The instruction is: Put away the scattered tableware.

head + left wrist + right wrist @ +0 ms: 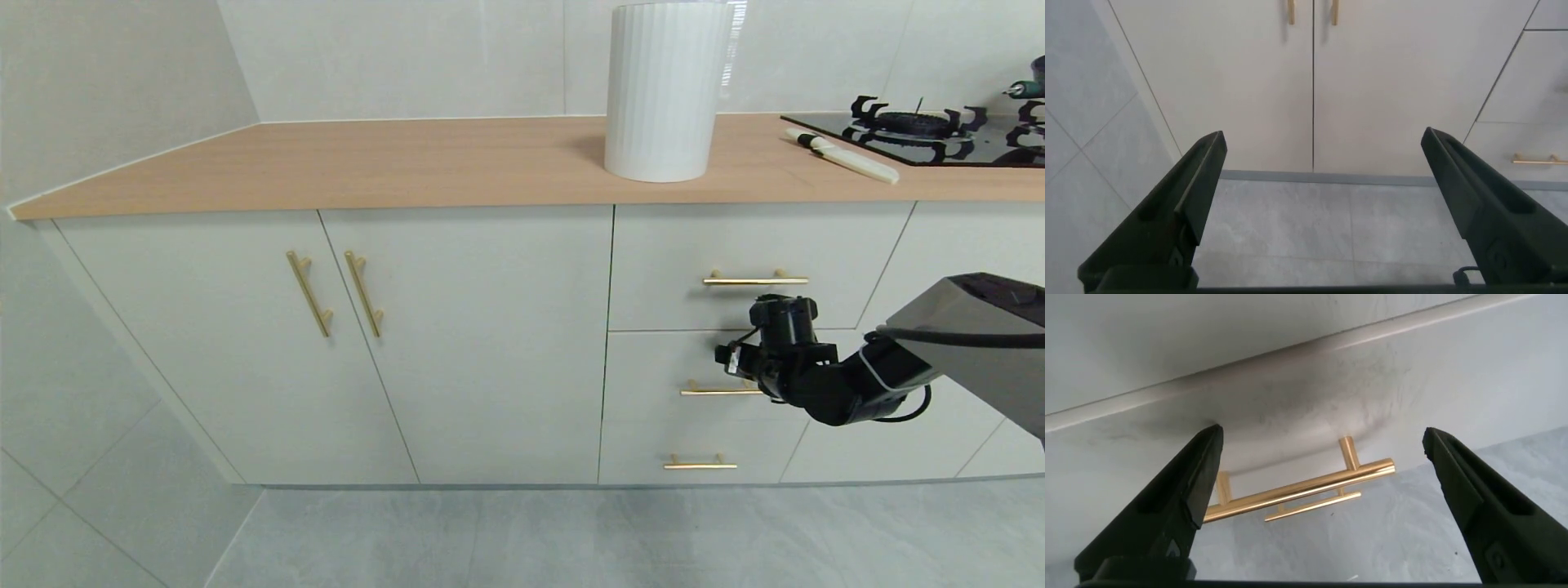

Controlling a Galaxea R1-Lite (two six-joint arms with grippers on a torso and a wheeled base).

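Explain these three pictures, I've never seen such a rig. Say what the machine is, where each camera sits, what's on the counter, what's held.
It is a two-armed robot facing kitchen cabinets. The wide picture comes from its head; the other two from wrist cameras looking out between each gripper's fingers. On the wooden countertop are a white ribbed container, a pale knife and a gas hob. The right gripper is open in front of the middle drawer handle; the left gripper is open, pointing toward the lower cabinet doors. Both are empty.

No text, label, number or sign can be read on anything in these views.
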